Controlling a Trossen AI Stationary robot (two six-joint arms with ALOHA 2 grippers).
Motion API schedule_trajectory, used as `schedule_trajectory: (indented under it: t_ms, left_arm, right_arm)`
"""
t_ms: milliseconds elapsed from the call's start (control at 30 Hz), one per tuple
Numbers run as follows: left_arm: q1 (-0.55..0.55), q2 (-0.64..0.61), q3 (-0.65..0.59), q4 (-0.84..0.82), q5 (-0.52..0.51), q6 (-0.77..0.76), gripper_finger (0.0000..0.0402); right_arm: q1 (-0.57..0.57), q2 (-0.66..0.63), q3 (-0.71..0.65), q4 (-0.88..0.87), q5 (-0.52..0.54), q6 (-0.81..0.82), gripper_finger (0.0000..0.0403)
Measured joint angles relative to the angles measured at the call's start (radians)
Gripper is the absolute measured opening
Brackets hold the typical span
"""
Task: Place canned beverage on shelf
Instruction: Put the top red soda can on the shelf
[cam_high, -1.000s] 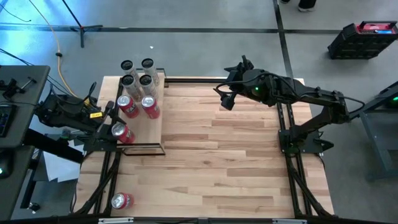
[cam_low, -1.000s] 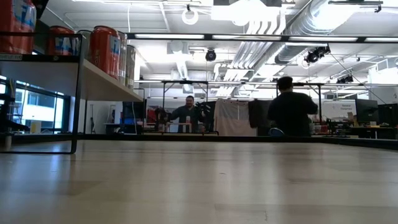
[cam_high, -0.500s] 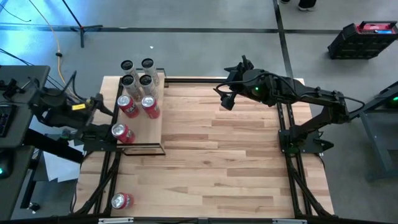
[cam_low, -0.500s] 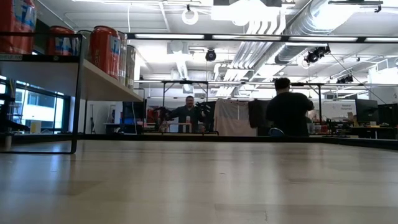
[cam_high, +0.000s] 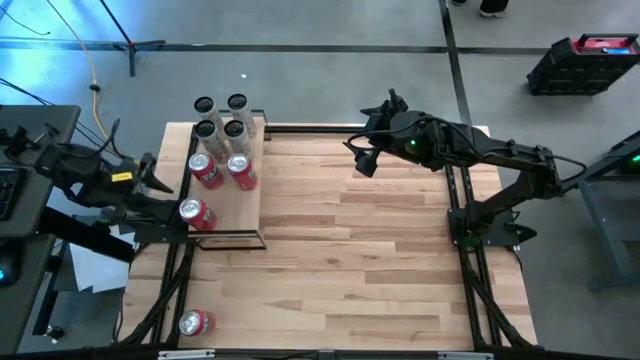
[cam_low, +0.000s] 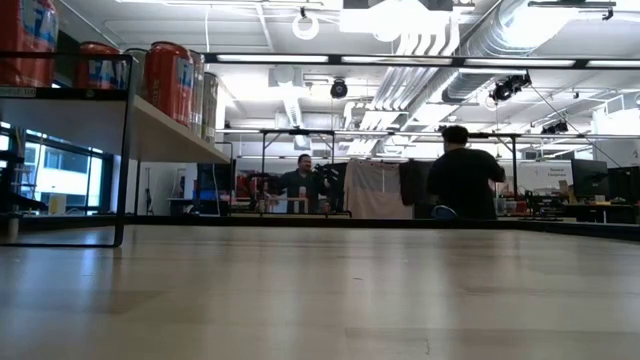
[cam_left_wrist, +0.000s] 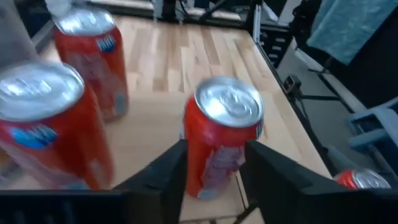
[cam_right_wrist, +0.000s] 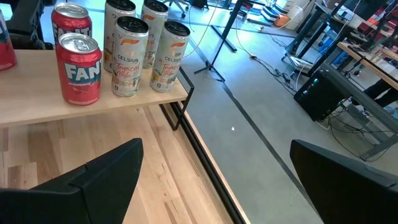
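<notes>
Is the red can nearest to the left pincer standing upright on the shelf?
Yes, upright: the red can shows its silver lid facing up and stands on the shelf, not held by the left pincer.

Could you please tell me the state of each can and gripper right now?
Shelf: holding seven cans.
Red cans: three upright on it.
Celsius cans: four upright on it.
Table can: upright, not shelved.
Left gripper: closing, empty, beside shelf.
Right gripper: open, empty.

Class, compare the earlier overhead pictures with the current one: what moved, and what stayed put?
The left gripper drew back off the shelf toward the table's left edge, leaving the red can standing there. The right gripper, the other cans and the can near the front edge stayed put.
</notes>
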Motion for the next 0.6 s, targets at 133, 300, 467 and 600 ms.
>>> schedule_trajectory:
  t_ms: [133, 300, 467, 600]
  left_arm:
    - [0.0, -0.03, -0.069, -0.001, 0.058, -0.021, 0.0085]
    - [0.0, -0.042, -0.139, -0.004, 0.137, 0.01, 0.001]
    - [0.0, -0.043, -0.179, -0.001, 0.141, 0.033, 0.0013]
    - [0.0, -0.043, -0.201, 0.032, 0.144, 0.033, 0.0002]
  right_arm:
    - [0.0, 0.0, 0.0, 0.0, 0.0, 0.0, 0.0392]
    - [0.0, 0.0, 0.0, 0.0, 0.0, 0.0, 0.0392]
    - [0.0, 0.0, 0.0, 0.0, 0.0, 0.0, 0.0392]
    - [0.0, 0.0, 0.0, 0.0, 0.0, 0.0, 0.0392]
